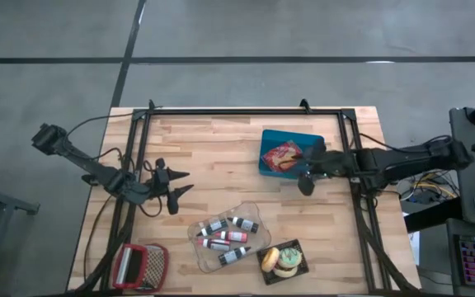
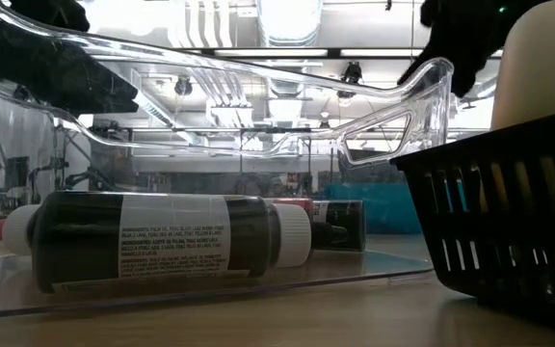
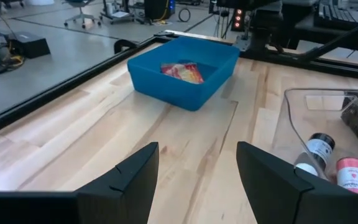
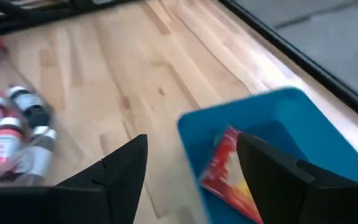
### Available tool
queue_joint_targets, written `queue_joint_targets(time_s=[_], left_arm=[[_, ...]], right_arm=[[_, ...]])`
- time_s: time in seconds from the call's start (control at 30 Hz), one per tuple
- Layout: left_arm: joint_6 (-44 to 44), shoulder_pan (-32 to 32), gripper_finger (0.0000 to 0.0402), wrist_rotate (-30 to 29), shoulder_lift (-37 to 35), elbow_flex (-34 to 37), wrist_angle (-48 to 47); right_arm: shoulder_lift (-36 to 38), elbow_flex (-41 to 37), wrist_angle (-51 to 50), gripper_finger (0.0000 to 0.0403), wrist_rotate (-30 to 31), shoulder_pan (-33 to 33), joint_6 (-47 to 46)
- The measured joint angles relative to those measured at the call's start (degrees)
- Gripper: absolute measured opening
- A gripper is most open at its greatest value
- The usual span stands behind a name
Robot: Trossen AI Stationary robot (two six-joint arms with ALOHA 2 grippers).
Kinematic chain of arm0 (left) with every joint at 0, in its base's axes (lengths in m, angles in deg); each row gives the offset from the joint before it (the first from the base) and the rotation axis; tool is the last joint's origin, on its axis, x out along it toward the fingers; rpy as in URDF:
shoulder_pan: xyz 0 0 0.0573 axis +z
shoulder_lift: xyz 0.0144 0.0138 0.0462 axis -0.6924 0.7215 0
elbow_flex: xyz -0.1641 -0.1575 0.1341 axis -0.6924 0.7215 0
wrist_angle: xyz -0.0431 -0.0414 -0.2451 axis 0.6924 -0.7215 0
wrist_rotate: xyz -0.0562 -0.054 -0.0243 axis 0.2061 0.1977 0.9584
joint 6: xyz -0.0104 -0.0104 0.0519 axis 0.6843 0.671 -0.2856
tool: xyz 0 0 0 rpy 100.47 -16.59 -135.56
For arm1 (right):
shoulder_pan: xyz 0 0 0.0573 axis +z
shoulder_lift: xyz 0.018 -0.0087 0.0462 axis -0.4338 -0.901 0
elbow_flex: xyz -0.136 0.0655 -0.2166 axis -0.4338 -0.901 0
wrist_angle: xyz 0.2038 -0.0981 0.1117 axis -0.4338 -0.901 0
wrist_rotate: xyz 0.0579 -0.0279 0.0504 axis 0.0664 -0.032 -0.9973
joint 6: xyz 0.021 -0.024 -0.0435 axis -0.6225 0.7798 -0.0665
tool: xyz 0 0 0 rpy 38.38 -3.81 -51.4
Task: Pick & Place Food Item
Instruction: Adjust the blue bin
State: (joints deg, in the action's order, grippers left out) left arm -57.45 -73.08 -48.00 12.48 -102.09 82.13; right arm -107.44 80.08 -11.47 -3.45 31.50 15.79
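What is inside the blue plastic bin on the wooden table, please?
The blue plastic bin holds one red and yellow snack packet, lying flat on its floor. From overhead, the open right gripper covers the bin's edge, so that corner of the floor cannot be checked there.

A dark bottle with a white label and cap (image 2: 157,241) lies inside the clear plastic tray (image 2: 393,116), beside a black slatted basket (image 2: 509,222) on the wooden tabletop (image 2: 287,323).

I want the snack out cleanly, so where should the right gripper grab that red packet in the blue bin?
Probably from above, at the red packet's middle. It lies flat inside the blue bin, whose walls block a sideways approach. The right gripper is open over the bin's edge.
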Motion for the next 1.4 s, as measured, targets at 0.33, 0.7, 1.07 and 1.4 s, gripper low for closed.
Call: queue_joint_targets(time_s=[0.33,0.7,1.07,1.4], left_arm=[[0.2,1.1,0.0218,1.8,0.0,0.4,0.0],[0.6,1.1,0.0218,2.6,0.0,0.4,0.0],[0.7,1.1,0.0218,3.1,0.0,0.4,-0.3],[0.6,1.1,0.0218,3.1,0.0,0.4,-0.3]], right_arm=[[-4.8,1.1,-14.7,0.0241,-8.6,-13.3,-2.9],[-12.9,0.3,-23.9,0.0240,-11.8,-17.4,-8.6],[-18.5,-0.3,-25.0,0.0235,-29.6,-17.2,-8.4],[-15.8,-0.3,-24.4,0.0235,-39.2,-11.0,-11.2]])
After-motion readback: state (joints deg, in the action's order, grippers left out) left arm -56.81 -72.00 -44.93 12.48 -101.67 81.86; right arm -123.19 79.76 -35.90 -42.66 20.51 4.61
